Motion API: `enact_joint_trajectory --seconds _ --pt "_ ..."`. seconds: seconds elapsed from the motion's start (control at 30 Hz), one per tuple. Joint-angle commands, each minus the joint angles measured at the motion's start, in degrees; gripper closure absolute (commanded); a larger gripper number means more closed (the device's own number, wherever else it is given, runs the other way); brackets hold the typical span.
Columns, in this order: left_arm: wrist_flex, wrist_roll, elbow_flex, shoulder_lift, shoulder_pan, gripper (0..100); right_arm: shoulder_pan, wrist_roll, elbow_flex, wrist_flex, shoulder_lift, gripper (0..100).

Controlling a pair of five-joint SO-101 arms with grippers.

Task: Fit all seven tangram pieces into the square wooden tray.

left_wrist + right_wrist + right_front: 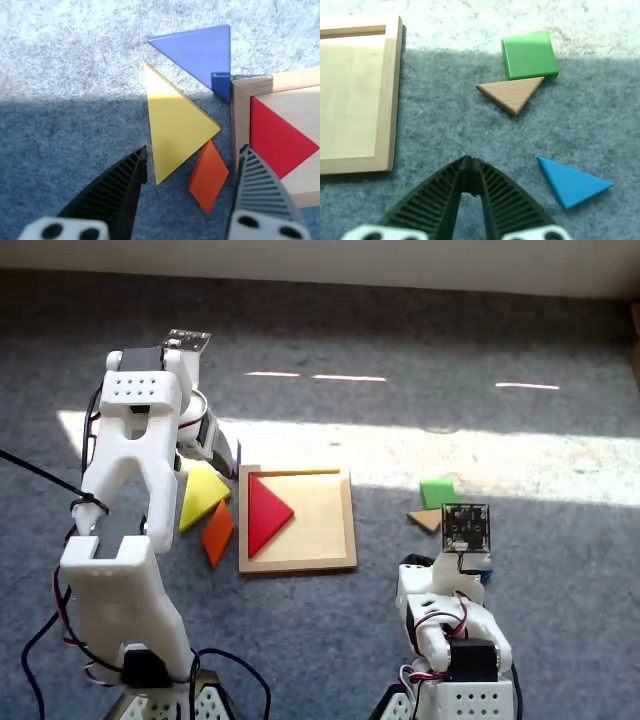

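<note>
The square wooden tray (297,564) lies mid-table with a red triangle (265,512) in its left half. Just left of it lie a yellow triangle (200,495) and an orange parallelogram (217,532). My left gripper (194,150) hangs open above the yellow triangle (175,122) and the orange parallelogram (209,175), holding nothing. A dark blue triangle (200,52) lies beyond them, one corner against the tray's rim (240,120). My right gripper (468,161) is shut and empty over bare carpet. Around it lie a green square (529,55), a plain wooden triangle (512,92) and a light blue triangle (572,182).
Everything rests on grey carpet crossed by a bright band of sunlight (500,455). The left arm (130,490) rises over the pieces left of the tray and hides part of them from above. The right arm's base (455,660) sits at the near edge.
</note>
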Motion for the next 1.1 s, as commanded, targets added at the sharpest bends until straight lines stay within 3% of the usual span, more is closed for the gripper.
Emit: enact_joint_trajectory --seconds 0.0,0.47,0.73,0.9,1.07 --pt "0.3 -1.1 0.0 -3.7 0.9 71 0.8 0.4 8.7 -0.2 -0.2 99.2" --pt "-2.0 -2.0 -0.1 -5.0 0.4 76 0.9 0.4 8.7 -0.2 -0.2 99.2" --pt "1.0 -3.3 1.0 -19.4 0.5 76 0.9 0.4 8.7 -0.2 -0.2 99.2" --pt "-0.2 -3.3 9.3 -28.4 0.8 75 0.9 0.4 8.7 -0.2 -0.2 99.2" --pt "-11.7 -5.5 24.4 -29.8 0.6 73 0.9 0.4 8.7 -0.2 -0.2 99.2"
